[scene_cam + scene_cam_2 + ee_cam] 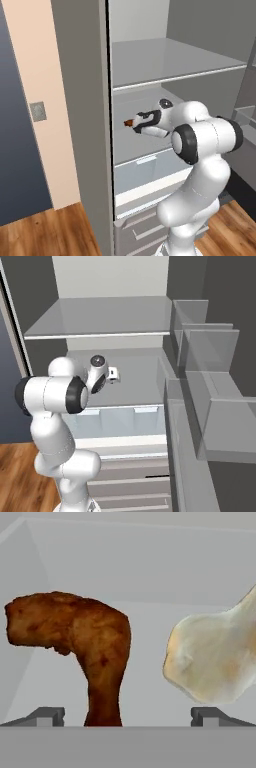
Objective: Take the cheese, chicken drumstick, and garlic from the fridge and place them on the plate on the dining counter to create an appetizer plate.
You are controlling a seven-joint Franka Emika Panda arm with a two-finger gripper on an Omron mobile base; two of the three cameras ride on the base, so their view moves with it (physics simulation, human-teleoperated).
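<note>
My arm reaches onto the middle shelf (131, 107) of the open fridge (82, 100). In the hand view the reddish-brown chicken drumstick (85, 637) stands close in front, its thin end down between my two fingertips (50, 716), left of the midline. My gripper (130, 717) is open and touches nothing. A whitish-cream garlic (215, 657) lies just to the right of the drumstick. From the left base view the drumstick (128, 122) shows as a small brown spot at the gripper (133, 126) tip. The cheese, the plate and the dining counter are out of view.
An upper shelf (105, 318) hangs above my hand. Clear drawers (120, 421) and grey handled drawers (142, 230) sit below it. The open door's bins (210, 356) stand close on the right. The fridge's side wall, a beige wall with a switch plate (37, 111), and a wood floor lie to the left.
</note>
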